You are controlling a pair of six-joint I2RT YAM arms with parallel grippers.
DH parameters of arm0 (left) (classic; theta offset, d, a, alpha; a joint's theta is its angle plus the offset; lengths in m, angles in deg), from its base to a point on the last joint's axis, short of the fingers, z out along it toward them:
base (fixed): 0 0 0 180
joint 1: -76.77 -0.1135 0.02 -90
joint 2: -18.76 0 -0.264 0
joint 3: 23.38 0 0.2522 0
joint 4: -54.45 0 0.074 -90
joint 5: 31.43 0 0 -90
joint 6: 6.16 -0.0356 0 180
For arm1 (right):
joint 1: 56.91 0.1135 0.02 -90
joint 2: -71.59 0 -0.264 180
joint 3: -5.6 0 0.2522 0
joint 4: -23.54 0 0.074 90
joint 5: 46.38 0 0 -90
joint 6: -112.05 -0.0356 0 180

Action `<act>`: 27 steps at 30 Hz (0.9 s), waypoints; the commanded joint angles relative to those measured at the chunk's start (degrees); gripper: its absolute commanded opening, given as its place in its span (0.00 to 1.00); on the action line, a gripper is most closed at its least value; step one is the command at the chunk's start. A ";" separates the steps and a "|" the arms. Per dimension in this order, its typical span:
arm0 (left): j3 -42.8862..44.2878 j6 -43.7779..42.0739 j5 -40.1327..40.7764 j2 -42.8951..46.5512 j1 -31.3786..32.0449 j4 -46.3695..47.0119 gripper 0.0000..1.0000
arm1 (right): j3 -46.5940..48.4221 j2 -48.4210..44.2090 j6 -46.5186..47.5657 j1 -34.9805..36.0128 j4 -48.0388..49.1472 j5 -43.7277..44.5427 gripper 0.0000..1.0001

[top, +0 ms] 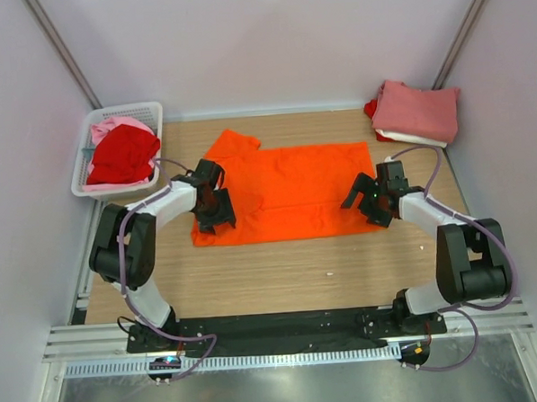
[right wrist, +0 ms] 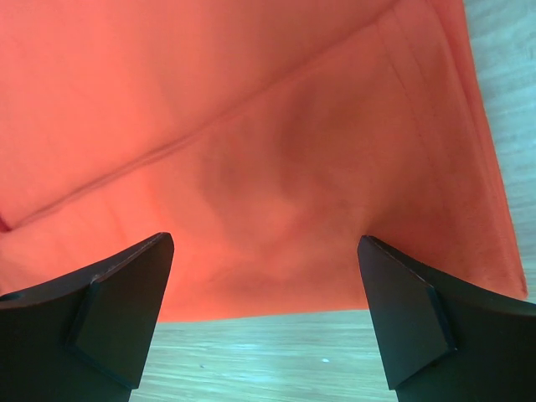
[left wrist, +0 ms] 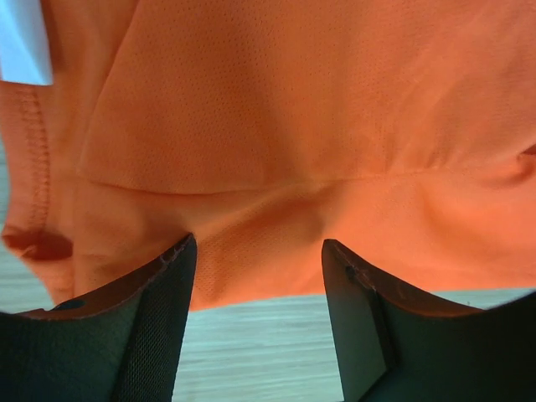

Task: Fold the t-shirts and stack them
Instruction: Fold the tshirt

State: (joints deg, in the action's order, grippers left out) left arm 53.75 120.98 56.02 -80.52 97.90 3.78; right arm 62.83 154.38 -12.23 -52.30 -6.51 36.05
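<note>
1. Bench (top: 281, 272): pale wood. It carries everything, with working room kept in the middle.
2. Orange t-shirt (top: 290, 191): lies spread flat mid-bench, set sideways between the two arms, with one sleeve poking out at the far-left corner. It is bright orange with a fine-mesh weave and a few soft creases. An upper layer's edge crosses it in both wrist views, so it looks part-folded.
3. Folded stack (top: 417, 110): sits at the far-right corner, salmon-pink on top with white and red edges showing beneath. I judge this to be the finished pile, parked well apart from the work.
4. Basket (top: 147, 110): white mesh at the far left, holding a crumpled red shirt (top: 120, 157) over a pale pink one (top: 112, 128). These are likely the waiting supply.
5. Left end effector (left wrist: 258, 251): released, jaws spread, straddling the shirt's near hem by its left corner.
6. Right end effector (right wrist: 266, 251): likewise released, jaws wide over the near hem towards the right corner. The matched placement suggests a two-handed pinch of that edge.
7. Neck label (left wrist: 21, 42): small and white, at the left wrist view's top-left edge.
</note>
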 commanded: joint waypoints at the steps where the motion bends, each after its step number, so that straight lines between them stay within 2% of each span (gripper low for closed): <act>1: -1.67 1.70 -2.64 0.41 -0.03 7.55 0.62 | -2.32 -0.43 2.12 -0.12 1.97 0.63 0.98; 9: -11.33 4.59 -2.46 6.38 2.25 9.05 0.62 | -9.09 -6.74 -2.63 -0.03 -1.37 5.02 0.99; 13: -16.60 6.70 -2.20 14.01 5.85 7.73 0.63 | -11.63 -12.62 -4.03 -0.03 -5.49 5.38 0.99; 16: -16.27 7.67 -1.59 17.89 6.82 4.83 0.63 | -11.65 -16.42 -4.65 -0.03 -6.91 5.81 1.00; 20: -8.29 6.28 1.83 20.36 6.91 0.70 0.67 | -4.11 -16.96 -2.56 -0.03 -9.72 10.20 1.00; 21: -1.83 5.40 2.10 18.71 6.91 -1.39 0.68 | -2.00 -16.17 -2.02 -0.12 -10.07 11.52 1.00; 22: 1.28 4.26 4.98 17.38 6.91 -2.11 0.74 | 2.55 -15.29 -1.67 -0.12 -10.07 13.79 1.00; 23: 4.97 1.73 7.88 15.72 6.83 -2.55 0.77 | 4.77 -14.33 -0.97 -0.12 -9.90 14.77 1.00; 24: 11.53 0.31 8.60 11.00 6.04 -3.08 0.79 | 6.70 -11.97 -0.79 -0.12 -7.98 15.30 1.00; 26: 19.21 -2.41 9.22 5.36 4.64 -4.05 0.80 | 11.37 -8.02 -1.22 -0.12 -4.73 16.27 1.00; 27: 27.33 -2.69 9.23 0.20 2.97 -6.14 0.79 | 12.34 -6.60 -1.75 -0.12 -0.01 16.19 1.00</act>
State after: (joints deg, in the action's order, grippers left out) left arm 68.90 122.78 61.18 -71.76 103.82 0.96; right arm 70.26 144.02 -14.51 -52.33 -15.28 48.53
